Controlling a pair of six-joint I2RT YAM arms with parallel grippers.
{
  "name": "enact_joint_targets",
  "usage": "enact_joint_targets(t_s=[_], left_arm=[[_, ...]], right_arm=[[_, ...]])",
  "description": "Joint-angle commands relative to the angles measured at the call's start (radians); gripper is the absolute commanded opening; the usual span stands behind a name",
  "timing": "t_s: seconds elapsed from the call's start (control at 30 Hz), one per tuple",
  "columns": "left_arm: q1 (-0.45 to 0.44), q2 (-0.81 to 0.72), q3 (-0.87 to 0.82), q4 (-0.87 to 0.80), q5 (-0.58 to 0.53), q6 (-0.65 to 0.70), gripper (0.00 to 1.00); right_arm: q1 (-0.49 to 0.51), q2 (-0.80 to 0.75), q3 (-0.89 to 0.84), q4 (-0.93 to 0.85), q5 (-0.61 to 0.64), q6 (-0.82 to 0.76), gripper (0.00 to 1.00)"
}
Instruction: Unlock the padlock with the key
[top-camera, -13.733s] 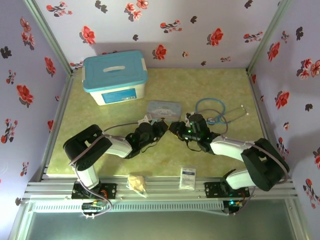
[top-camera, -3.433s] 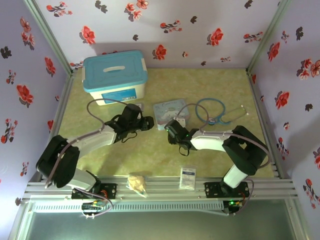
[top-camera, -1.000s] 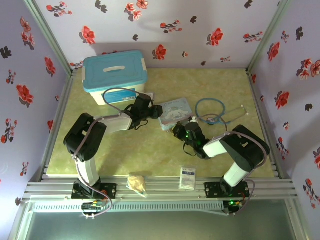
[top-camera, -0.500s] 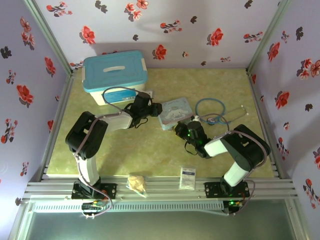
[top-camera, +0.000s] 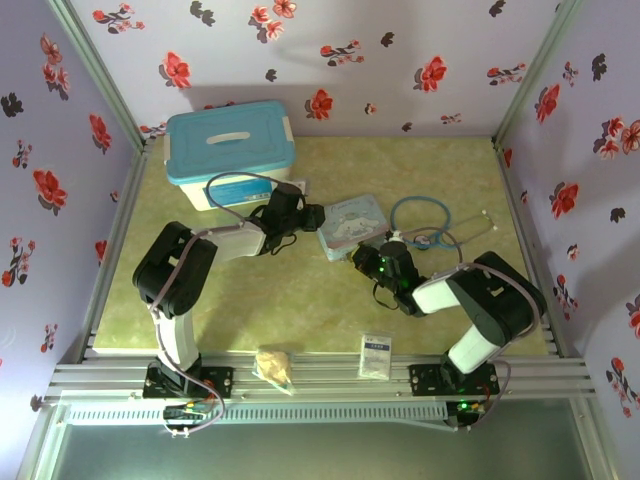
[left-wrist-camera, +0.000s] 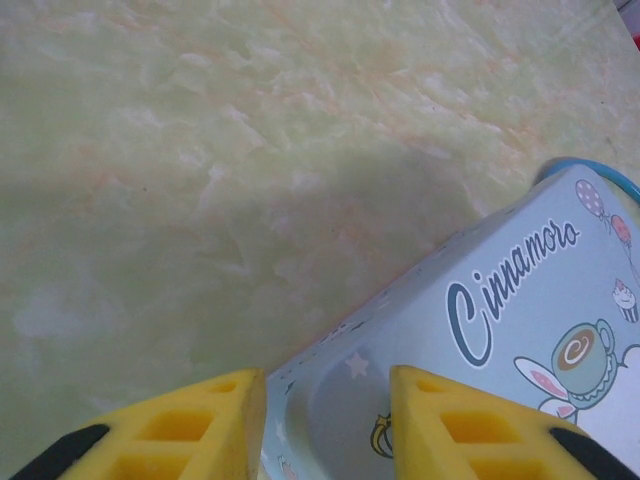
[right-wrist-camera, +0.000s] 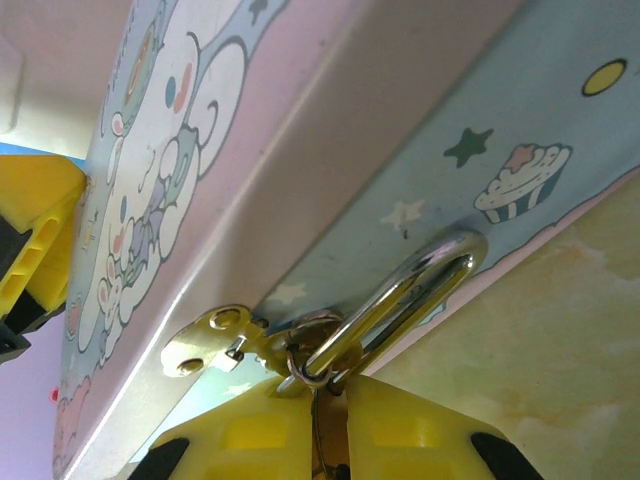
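The pale blue cartoon tin (top-camera: 352, 225) lies mid-table. The padlock (right-wrist-camera: 420, 275) hangs by its silvery shackle from a brass hasp (right-wrist-camera: 205, 340) on the tin's front wall (right-wrist-camera: 400, 130). My right gripper (right-wrist-camera: 330, 385) (top-camera: 364, 256) is shut at the shackle's base, with the brass body pinched between its yellow fingers. A thin dark strip runs down that gap, and I cannot tell whether it is the key. My left gripper (left-wrist-camera: 325, 385) (top-camera: 312, 215) is at the tin's left corner (left-wrist-camera: 500, 330), part open.
A white box with a teal lid (top-camera: 230, 150) stands at the back left. A blue stethoscope (top-camera: 430, 225) lies just right of the tin. A white sachet (top-camera: 376, 355) and a tan lump (top-camera: 274, 365) sit near the front rail.
Over the last second both grippers and the tin have crept slightly right and away from the bases. The left gripper has closed partway; the right grip has not visibly changed.
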Motion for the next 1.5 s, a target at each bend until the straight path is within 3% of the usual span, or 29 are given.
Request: enact_joint_targets(t_s=[0.0, 0.27, 0.53, 0.7, 0.87, 1.03, 1.3, 1.47], left_arm=[[0.032, 0.075, -0.054, -0.242, -0.099, 0.052, 0.36], [0.015, -0.054, -0.077, -0.106, 0.06, -0.019, 0.51], [-0.027, -0.028, -0.087, -0.092, 0.044, -0.045, 0.59], [-0.029, 0.04, -0.072, -0.146, 0.017, -0.039, 0.44], [-0.022, 0.07, -0.062, -0.241, -0.057, -0.015, 0.38], [0.017, 0.082, -0.091, -0.219, -0.029, -0.035, 0.32], [0.04, 0.094, -0.083, -0.228, -0.029, -0.02, 0.27], [0.04, 0.111, -0.064, -0.23, -0.019, -0.015, 0.27]], right_arm=[[-0.013, -0.03, 0.004, 0.017, -0.009, 0.023, 0.0], [0.016, 0.041, -0.025, 0.119, -0.017, 0.106, 0.0], [0.026, 0.166, -0.039, 0.315, -0.033, 0.172, 0.0], [0.017, 0.154, -0.065, 0.334, -0.014, 0.168, 0.0], [-0.027, 0.124, -0.094, 0.329, -0.037, 0.166, 0.0], [-0.052, 0.097, -0.103, 0.326, -0.065, 0.155, 0.0], [-0.076, -0.02, -0.113, 0.169, -0.063, 0.094, 0.0], [-0.063, -0.053, 0.025, -0.177, -0.143, -0.039, 0.0]])
